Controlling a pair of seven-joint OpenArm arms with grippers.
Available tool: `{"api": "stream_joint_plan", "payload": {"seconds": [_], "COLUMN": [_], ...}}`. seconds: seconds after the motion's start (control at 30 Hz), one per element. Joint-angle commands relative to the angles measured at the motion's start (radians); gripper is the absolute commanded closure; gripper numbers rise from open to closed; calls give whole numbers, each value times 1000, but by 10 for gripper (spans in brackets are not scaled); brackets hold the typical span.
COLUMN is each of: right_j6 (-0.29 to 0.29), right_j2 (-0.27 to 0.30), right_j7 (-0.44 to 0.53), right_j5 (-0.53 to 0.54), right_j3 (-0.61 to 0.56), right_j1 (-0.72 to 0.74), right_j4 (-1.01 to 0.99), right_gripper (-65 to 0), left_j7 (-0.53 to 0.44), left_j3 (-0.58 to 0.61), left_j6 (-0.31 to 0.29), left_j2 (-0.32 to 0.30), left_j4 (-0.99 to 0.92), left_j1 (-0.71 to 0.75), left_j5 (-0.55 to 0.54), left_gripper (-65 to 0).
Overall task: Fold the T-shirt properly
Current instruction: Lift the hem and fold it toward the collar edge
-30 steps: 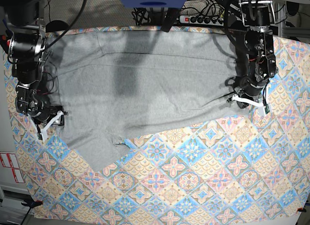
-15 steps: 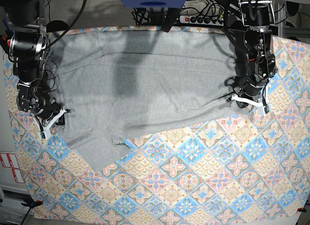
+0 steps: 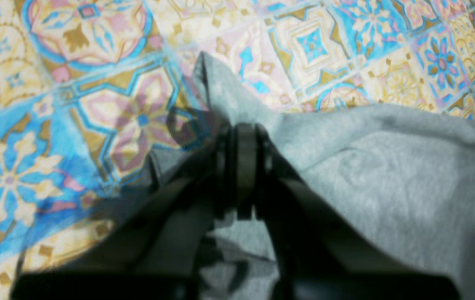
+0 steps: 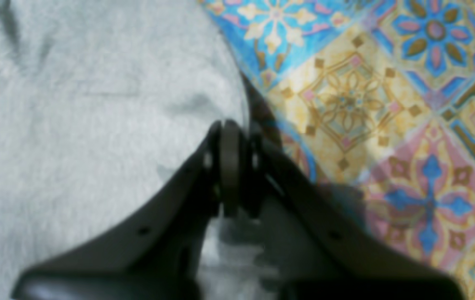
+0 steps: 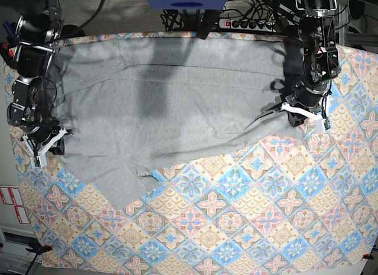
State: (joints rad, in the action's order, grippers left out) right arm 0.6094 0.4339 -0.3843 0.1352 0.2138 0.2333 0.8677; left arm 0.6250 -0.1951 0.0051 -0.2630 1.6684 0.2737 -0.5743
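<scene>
Now both pincers are clenched on the T-shirt [image 5: 171,103], the left gripper [image 3: 241,137] pinching a bunched edge, the right gripper [image 4: 231,137] pinching the hem beside the patterned cloth [image 5: 266,216].

This looks like a robotics lab or test bench rather than a home. A table covered by a patterned cloth of blue, yellow and pink tile motifs [image 5: 248,216] fills most of the base view, with two black robot arms mounted at its upper left and upper right corners. Along the top edge of the frame lie a black power strip [image 5: 245,23] and a tangle of black cables [image 5: 177,18], while white labels with red print [image 5: 13,204] sit at the lower left edge.
</scene>
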Motion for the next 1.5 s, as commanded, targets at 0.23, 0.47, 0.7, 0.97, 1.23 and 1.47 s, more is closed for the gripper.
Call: {"api": "stream_joint_plan", "payload": {"seconds": [0.23, 0.47, 0.7, 0.97, 1.23, 1.47], "right_j6": [4, 4, 4, 4, 4, 4], "right_j2": [26, 26, 23, 21, 19, 18], "right_j7": [-34, -34, -34, -34, -35, -143], "right_j5": [13, 14, 14, 14, 14, 13], "right_j3": [120, 194, 206, 244, 240, 243], "right_j1": [-176, -308, -369, -407, -435, -434], "right_j4": [244, 361, 397, 402, 402, 402], "right_gripper": [-2, -2, -2, -2, -6, -14], "left_j7": [-20, -20, -14, -18, -18, -15], "left_j3": [-20, -71, -71, -70, -36, -27], "left_j6": [-4, -4, -4, -4, -4, -4], "left_j2": [-17, -19, -19, -20, -17, -15], "left_j4": [157, 192, 189, 131, -3, -69], "left_j1": [112, 187, 207, 243, 217, 192], "left_j5": [-5, -5, 6, 6, 7, -2], "left_gripper": [0, 0, 0, 0, 0, -43]}}
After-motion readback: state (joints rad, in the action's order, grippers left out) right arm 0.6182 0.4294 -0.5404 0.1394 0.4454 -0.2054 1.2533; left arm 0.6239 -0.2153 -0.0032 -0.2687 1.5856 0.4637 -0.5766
